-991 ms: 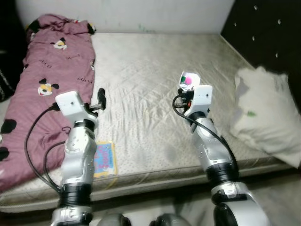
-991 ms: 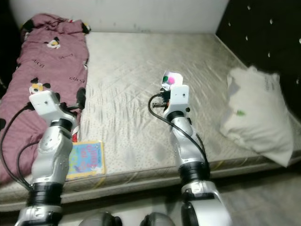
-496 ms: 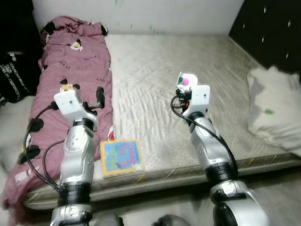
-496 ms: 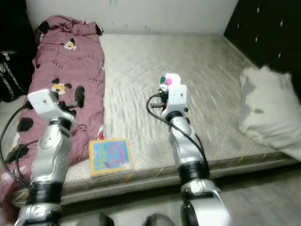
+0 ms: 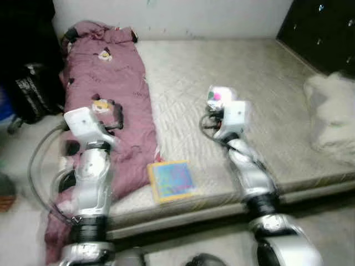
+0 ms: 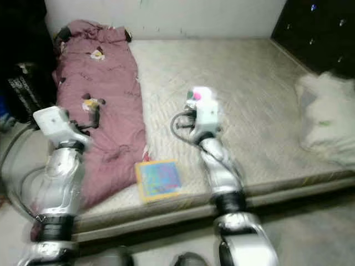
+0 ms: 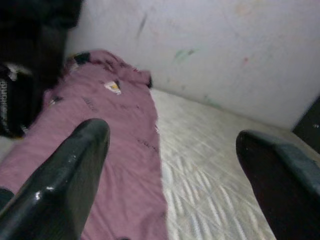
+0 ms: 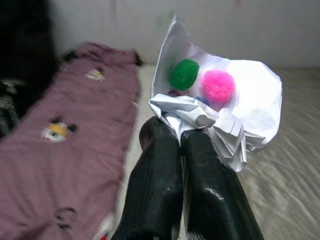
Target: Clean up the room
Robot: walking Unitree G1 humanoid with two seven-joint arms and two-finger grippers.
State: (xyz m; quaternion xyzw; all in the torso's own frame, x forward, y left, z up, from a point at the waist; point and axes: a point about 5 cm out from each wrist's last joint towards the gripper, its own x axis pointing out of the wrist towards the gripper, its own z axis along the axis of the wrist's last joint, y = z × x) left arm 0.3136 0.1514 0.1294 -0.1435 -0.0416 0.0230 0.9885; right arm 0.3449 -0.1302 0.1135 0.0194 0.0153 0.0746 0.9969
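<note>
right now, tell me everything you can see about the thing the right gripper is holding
A crumpled white paper, creased and bunched at its lower edge, where the right gripper pinches it with jaws shut. It opens upward like a cup, with a green pompom and a pink pompom on its inner face. It is held raised above the mattress.

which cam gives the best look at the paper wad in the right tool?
Right wrist view: the paper wad is close and sharp, pinched in the shut right tool, with a green and a pink pompom visible on it. Both eye views show it as a small blurred white blob above the right arm. The left wrist view looks past it.
</note>
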